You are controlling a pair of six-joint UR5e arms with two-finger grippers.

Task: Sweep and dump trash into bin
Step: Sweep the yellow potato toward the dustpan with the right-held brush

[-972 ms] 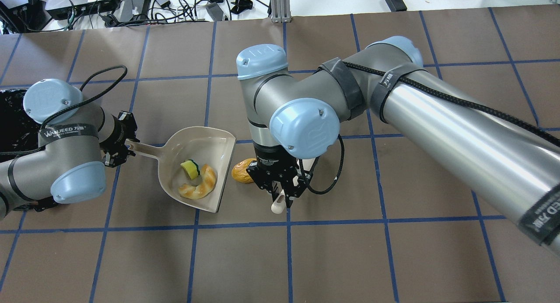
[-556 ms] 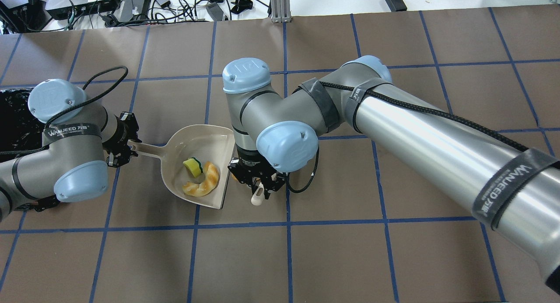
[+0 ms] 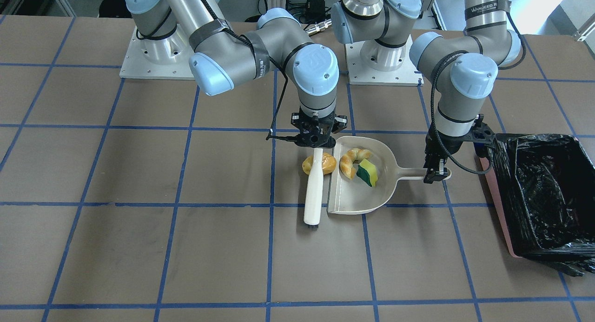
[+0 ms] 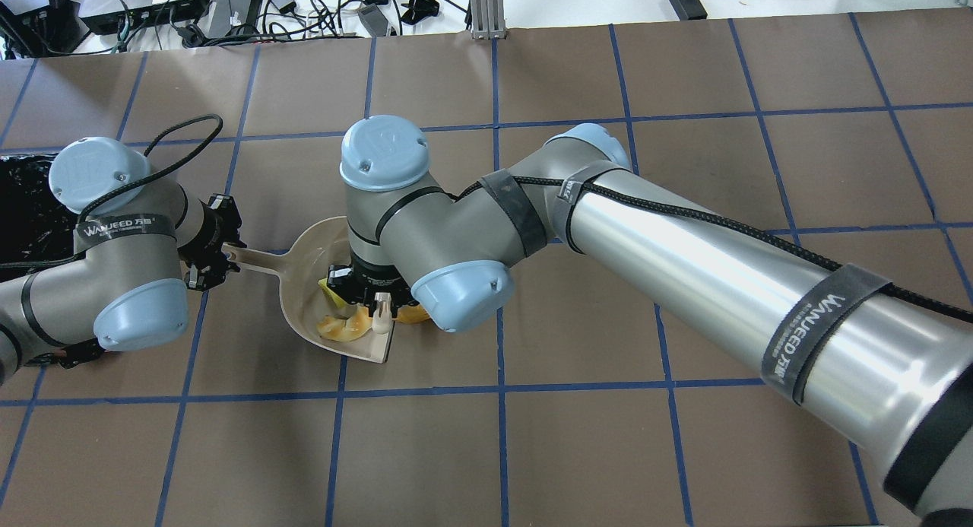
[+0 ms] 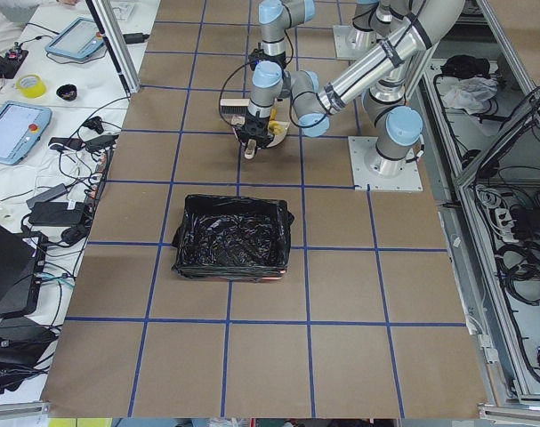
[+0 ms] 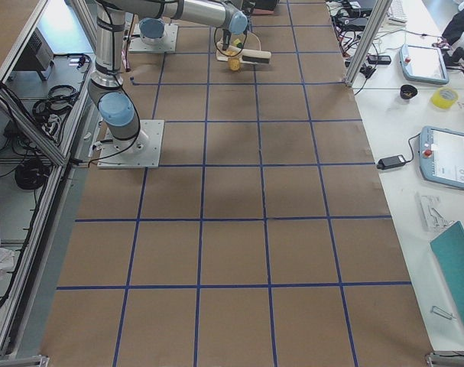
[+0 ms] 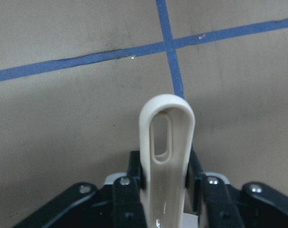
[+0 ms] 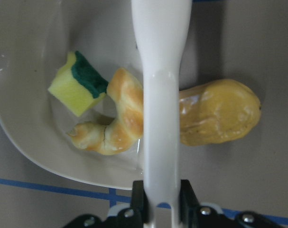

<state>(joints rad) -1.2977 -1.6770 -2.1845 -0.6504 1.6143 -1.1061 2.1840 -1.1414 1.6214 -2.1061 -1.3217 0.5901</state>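
Observation:
The beige dustpan [image 3: 358,194] lies on the table and holds the tan croissant [image 3: 353,159] and the yellow-green sponge [image 3: 367,172]. My left gripper [image 3: 437,173] is shut on the dustpan handle [image 7: 166,152]. My right gripper [image 3: 317,143] is shut on a white brush [image 3: 314,187], whose handle [image 8: 162,95] crosses over the golden-brown potato lump [image 8: 219,111]. The lump [image 3: 320,164] sits on the table against the pan's open lip. In the right wrist view the croissant [image 8: 120,118] and sponge [image 8: 79,88] lie just inside the pan. The black-lined pink bin [image 3: 544,192] stands beyond the left gripper.
In the overhead view my right arm [image 4: 684,261] crosses the table's middle and covers part of the dustpan [image 4: 300,299]. The bin [image 4: 23,207] shows at the far left edge. Blue tape lines grid the brown table. Cables and boxes lie past the far edge.
My right arm has swept left across the table with the brush, passing over the potato lump at the dustpan's lip. The left gripper and the dustpan have hardly moved.

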